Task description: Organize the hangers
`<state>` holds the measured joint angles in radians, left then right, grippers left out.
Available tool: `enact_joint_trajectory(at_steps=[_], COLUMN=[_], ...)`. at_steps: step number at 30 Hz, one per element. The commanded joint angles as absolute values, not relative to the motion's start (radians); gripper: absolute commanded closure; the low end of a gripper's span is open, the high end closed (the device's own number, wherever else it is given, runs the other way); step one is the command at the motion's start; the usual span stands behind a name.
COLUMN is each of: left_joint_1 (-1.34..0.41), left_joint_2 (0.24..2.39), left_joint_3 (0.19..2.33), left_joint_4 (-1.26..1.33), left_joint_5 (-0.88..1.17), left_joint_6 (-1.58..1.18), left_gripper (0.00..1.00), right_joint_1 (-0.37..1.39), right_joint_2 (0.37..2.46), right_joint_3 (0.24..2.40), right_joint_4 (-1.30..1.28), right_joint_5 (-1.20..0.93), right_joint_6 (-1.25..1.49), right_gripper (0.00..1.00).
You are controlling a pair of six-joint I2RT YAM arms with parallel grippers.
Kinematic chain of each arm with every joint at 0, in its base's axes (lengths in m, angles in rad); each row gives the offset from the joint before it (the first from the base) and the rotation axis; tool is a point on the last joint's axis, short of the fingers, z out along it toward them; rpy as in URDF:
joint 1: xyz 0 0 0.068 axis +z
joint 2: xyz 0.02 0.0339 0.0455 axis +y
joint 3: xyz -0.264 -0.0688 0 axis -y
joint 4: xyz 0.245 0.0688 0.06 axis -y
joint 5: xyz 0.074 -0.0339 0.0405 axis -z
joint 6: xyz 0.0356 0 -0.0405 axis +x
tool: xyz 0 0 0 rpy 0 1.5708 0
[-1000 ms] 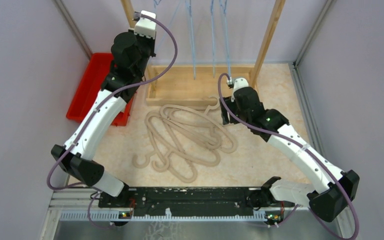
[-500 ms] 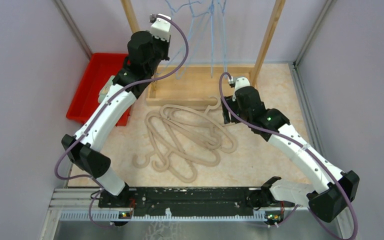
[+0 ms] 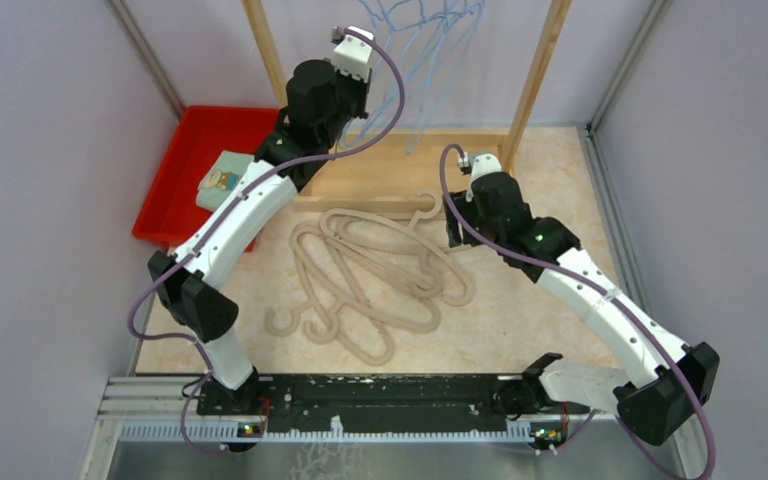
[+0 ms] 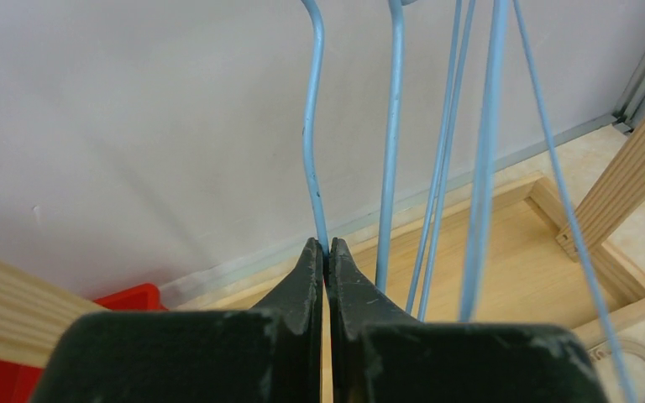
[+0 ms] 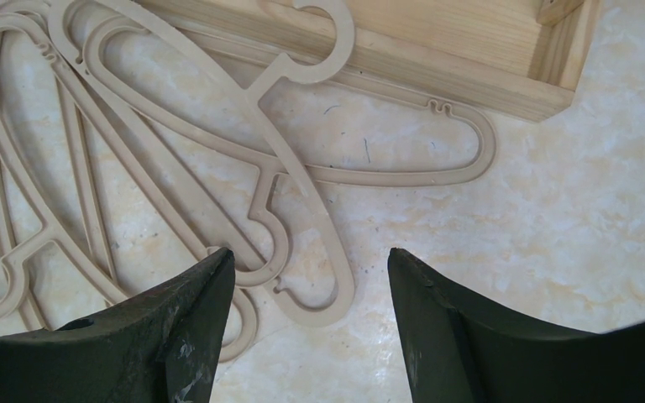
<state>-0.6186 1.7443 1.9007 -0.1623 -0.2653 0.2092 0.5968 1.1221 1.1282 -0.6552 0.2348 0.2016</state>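
Where left hand [image 4: 326,247] pinches it, blue hanger [image 4: 307,138] rises vertically (slightly kinked)

Smooth blue wire hangers [image 4: 392,126], matt beige hangers [image 5: 403,178], grainy wooden rack [image 3: 536,70].

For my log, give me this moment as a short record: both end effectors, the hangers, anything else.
left end effector: shut on one blue hanger, up by the rack
right end effector: open, over the beige hangers
other blue hangers: hanging between rack posts
beige hangers: piled on the table
red bin: far left
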Motion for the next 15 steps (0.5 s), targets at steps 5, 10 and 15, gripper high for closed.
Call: enact_joint_trajectory(at_steps=[5, 10, 15], left_joint_1=[-0.687, -0.734, -0.758], left_joint_2=[1.889, 1.94, 1.976], left_joint_3=[2.032, 2.088, 2.116], left_joint_4=[-0.254, -0.258, -0.252], left_joint_5=[-0.171, -0.162, -0.126], left_joint_6=[0.2, 0.207, 0.183], left_gripper=[1.0, 1.0, 1.0], right_joint_1=[0.582, 0.579, 0.578], right_joint_2=[1.046, 0.995, 0.983], right_joint_3=[1.15, 1.15, 1.181], right_joint_4=[-0.63, -0.625, -0.637], right_joint_5=[0.287, 0.361, 0.406], right_joint_6=[0.199, 0.218, 0.221], right_gripper=[0.32, 0.31, 0.28])
